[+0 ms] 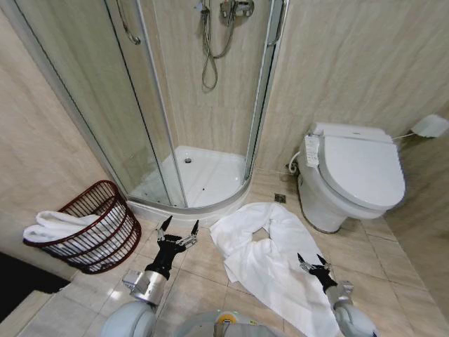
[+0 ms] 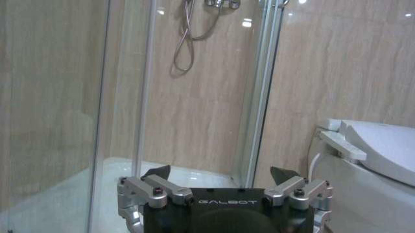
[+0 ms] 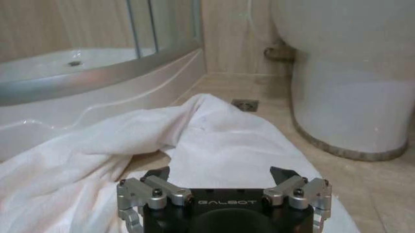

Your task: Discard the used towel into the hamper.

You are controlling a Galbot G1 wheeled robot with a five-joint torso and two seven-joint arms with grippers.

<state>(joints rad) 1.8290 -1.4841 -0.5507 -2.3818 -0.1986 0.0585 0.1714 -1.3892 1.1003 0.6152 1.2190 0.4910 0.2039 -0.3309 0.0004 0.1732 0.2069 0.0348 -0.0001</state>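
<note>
Bathroom, tiled floor. White towel lying crumpled and spread on the floor, between the shower tray and the toilet, one end reaching toward the floor drain, the other running down toward the robot's base. Seen again in the right wrist view, folds bunched, lying flat on the tiles, close beside the curved shower step and near the toilet base.

Hamper standing on the floor at the robot's left, against the wall, well apart from the floor towel. Dark red-brown open slats, tilted slightly. A second white towel draped over its near rim and partly inside.

Left gripper held above the bare tiles, between hamper and floor towel, pointing toward the shower. Jaws apart, nothing between them; same confirmed in the left wrist view, facing the shower glass and the hose on the wall.

Right gripper positioned low over the near part of the floor towel, toward the toilet side. Jaws apart, empty; in the right wrist view open directly above the white cloth, contact with it not determinable.

Shower door standing partly open.
</note>
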